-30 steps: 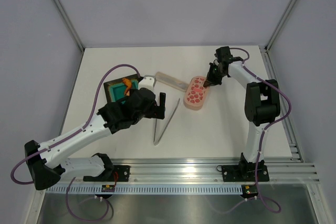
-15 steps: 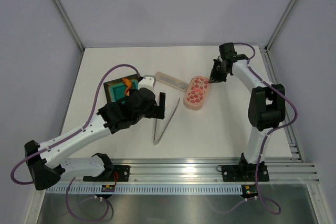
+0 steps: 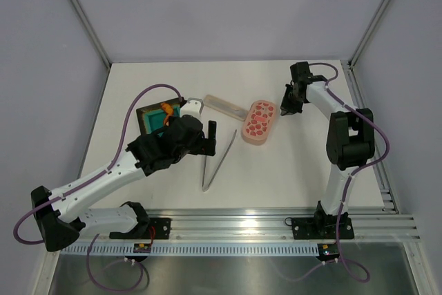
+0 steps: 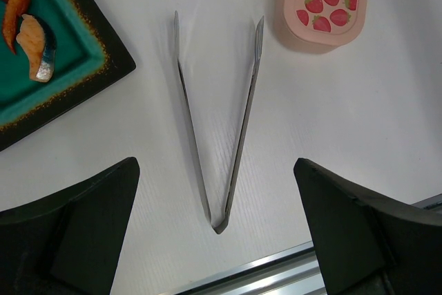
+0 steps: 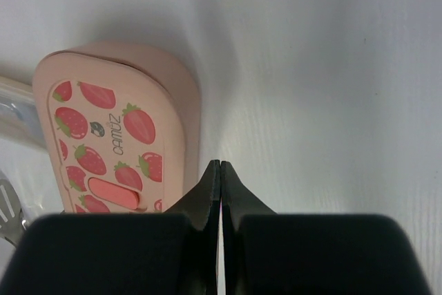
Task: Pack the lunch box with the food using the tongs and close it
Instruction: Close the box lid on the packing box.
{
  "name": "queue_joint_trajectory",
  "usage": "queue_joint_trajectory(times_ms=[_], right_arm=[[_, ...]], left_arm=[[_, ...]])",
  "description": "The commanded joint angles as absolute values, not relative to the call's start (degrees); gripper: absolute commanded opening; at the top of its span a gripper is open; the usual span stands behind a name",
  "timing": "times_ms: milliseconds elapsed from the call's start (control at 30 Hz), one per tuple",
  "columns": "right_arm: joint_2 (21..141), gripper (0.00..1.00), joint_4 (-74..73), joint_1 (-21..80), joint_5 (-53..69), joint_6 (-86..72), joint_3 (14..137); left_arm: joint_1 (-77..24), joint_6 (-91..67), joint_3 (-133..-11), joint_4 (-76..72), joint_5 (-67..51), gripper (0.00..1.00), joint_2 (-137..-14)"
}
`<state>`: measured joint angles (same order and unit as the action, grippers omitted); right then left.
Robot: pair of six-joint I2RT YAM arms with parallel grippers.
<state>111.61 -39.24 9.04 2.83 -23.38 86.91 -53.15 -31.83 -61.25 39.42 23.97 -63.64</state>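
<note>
Right hand (image 3: 286, 108), pinched shut and empty, has drawn back from the lidded lunch box (image 3: 259, 121); left hand (image 3: 209, 135), spread wide, hovers over the tongs (image 4: 239, 132); packing not yet begun.

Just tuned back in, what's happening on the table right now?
The left gripper hangs open over the tongs, which lie untouched on the table. The right gripper is shut and empty, its tips beside the lunch box, whose strawberry lid is on. The food sits on the teal tray.
</note>
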Motion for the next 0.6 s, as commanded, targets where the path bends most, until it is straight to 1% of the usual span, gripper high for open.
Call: queue_joint_trajectory(times_ms=[0, 267, 400, 567], right_arm=[[114.60, 0.00, -38.76, 9.40, 5.27, -24.08, 89.29], [117.86, 0.00, -37.97, 10.63, 11.94, -23.64, 93.07], [117.16, 0.00, -37.62, 10.90, 11.60, -22.41, 93.60], [117.51, 0.00, -39.99, 10.90, 7.65, -20.83, 94.83]], left_arm=[[-52.91, -32.34, -61.26, 38.41, 24.08, 0.99, -62.14], [-52.74, -32.69, -61.08, 38.50, 24.17, 0.99, -62.23], [-52.74, -32.78, -61.08, 38.58, 24.26, 0.99, -62.40], [-52.73, -32.70, -61.08, 38.50, 24.17, 0.99, -62.93]])
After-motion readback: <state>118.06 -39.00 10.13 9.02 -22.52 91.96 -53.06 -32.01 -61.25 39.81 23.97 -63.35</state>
